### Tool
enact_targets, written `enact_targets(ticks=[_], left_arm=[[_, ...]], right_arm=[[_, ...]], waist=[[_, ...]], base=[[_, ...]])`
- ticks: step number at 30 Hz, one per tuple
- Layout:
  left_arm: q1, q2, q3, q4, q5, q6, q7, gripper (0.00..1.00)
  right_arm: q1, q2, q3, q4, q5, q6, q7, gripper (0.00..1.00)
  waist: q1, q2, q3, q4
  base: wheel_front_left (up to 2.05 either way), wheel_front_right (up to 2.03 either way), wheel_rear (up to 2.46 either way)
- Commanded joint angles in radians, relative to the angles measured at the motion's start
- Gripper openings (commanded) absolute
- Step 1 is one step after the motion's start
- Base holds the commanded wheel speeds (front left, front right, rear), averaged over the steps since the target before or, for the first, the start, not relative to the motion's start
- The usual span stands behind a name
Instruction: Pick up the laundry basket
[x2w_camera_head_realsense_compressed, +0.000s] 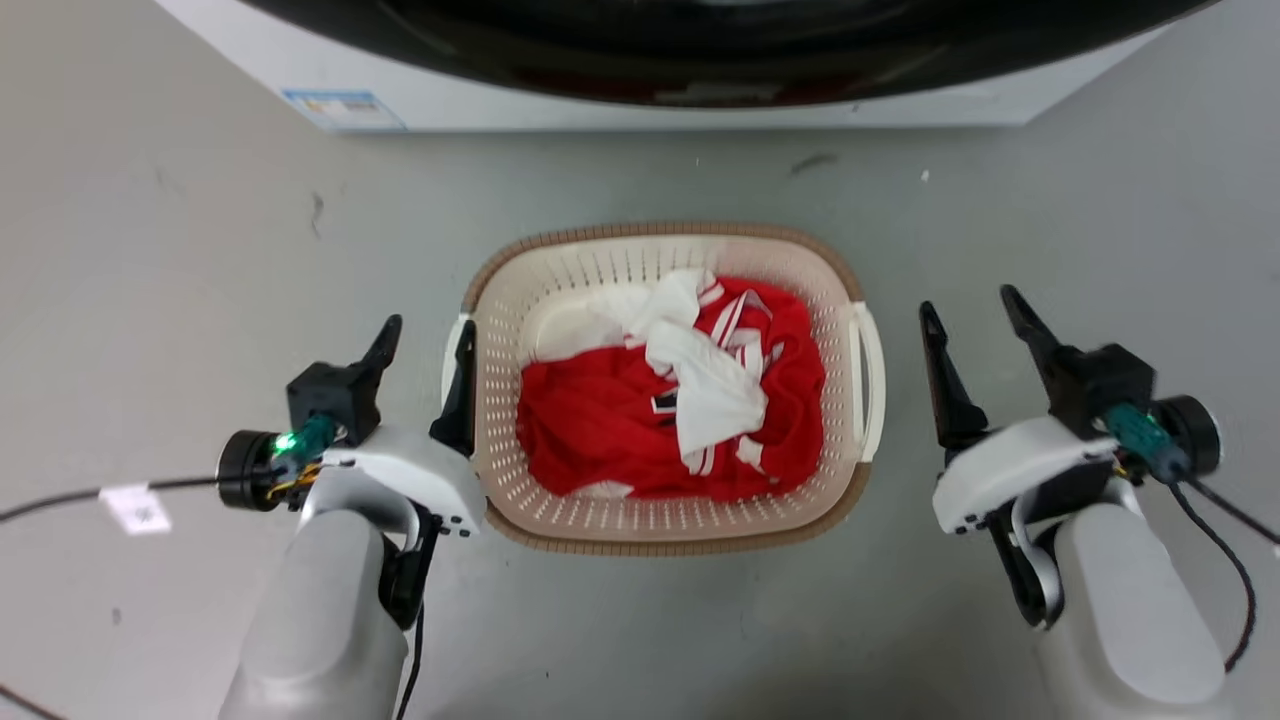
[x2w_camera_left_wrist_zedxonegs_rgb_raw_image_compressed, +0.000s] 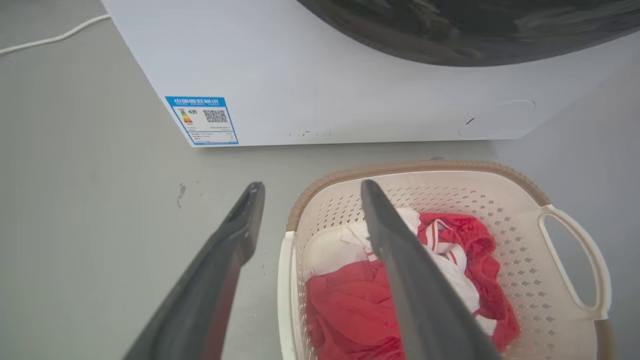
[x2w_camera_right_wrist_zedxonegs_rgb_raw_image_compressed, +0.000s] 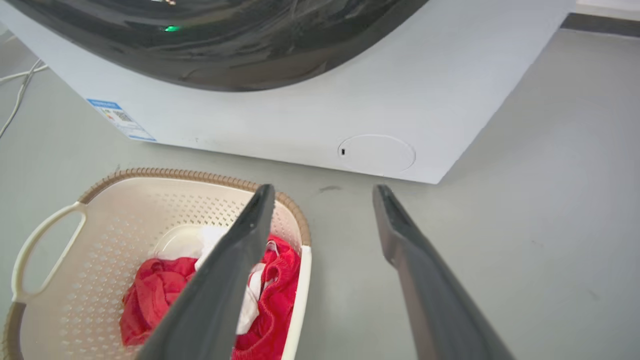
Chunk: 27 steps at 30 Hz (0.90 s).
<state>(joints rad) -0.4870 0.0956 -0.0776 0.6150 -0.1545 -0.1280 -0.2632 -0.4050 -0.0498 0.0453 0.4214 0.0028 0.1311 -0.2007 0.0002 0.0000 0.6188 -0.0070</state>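
Nearest me, the left hand (x2w_camera_head_realsense_compressed: 430, 328) is spread wide at the basket's 9 o'clock, one finger outside the white handle (x2w_camera_left_wrist_zedxonegs_rgb_raw_image_compressed: 286, 300) and the other over the rim. The right hand (x2w_camera_head_realsense_compressed: 969, 301), also wide, hangs at 3 o'clock just beside the other handle (x2w_camera_head_realsense_compressed: 878, 380), apart from it. The basket (x2w_camera_head_realsense_compressed: 640, 233) sits on the grey floor (x2w_camera_head_realsense_compressed: 200, 250) between them with red and white clothes (x2w_camera_head_realsense_compressed: 600, 430) heaped inside, and beyond it at 12 o'clock stands the white washer (x2w_camera_head_realsense_compressed: 500, 110).
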Motion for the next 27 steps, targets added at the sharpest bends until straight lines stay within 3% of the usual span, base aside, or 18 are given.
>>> enact_targets(ticks=[1,7,13,20,27], left_arm=[[-0.027,0.007,-0.013,0.025,-0.004,-0.002,-0.002,1.0],[-0.168,0.049,-0.137,0.27,-0.08,-0.002,-0.002,1.0],[-0.268,0.086,-0.268,0.417,-0.165,-0.002,0.021,1.0],[-0.351,0.119,-0.395,0.473,-0.274,-0.003,0.063,1.0],[-0.397,0.144,-0.548,0.45,-0.409,-0.003,0.181,1.0]], right_arm=[[-0.025,-0.001,0.002,0.012,-0.004,-0.001,0.007,1.0],[-0.127,0.0,0.042,0.148,0.025,-0.001,0.098,1.0],[-0.232,-0.001,0.085,0.302,0.079,-0.001,0.183,1.0],[-0.341,-0.001,0.13,0.439,0.142,-0.001,0.244,1.0],[-0.427,-0.001,0.129,0.587,0.161,-0.001,0.279,1.0]], waist=[[-0.0002,0.0,0.067,0.007],[-0.0002,0.0,0.121,0.005],[-0.0002,0.0,0.162,0.005],[-0.0002,0.0,0.21,0.012],[-0.0002,0.0,0.24,0.024]], base=[[0.0,0.0,0.0],[0.0,0.0,0.0],[0.0,0.0,0.0],[0.0,0.0,0.0],[0.0,0.0,0.0]])
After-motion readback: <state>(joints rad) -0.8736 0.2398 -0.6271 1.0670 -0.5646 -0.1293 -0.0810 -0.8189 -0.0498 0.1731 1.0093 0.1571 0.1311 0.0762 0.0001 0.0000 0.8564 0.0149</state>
